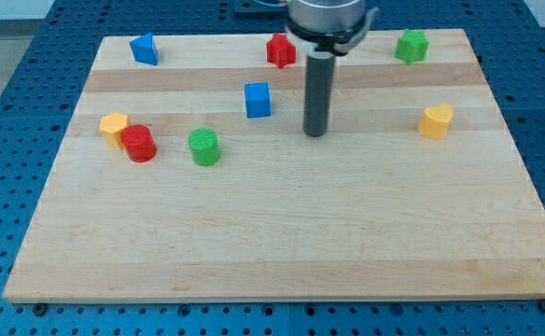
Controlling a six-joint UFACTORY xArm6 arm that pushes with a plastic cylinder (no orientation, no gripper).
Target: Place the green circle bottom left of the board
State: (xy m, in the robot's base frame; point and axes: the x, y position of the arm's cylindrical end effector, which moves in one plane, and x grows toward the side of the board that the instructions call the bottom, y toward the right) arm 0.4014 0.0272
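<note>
The green circle (203,147) is a short green cylinder on the wooden board (282,243), left of the middle. My tip (316,133) rests on the board well to the right of it and slightly higher in the view, not touching any block. A blue cube (258,100) lies between them, nearer the view's top. A red cylinder (140,143) sits just left of the green circle, apart from it.
A yellow block (114,126) touches the red cylinder's upper left. A blue block (144,48), a red star-like block (280,50) and a green block (411,46) sit along the top edge. A yellow heart-like block (435,120) is at the right.
</note>
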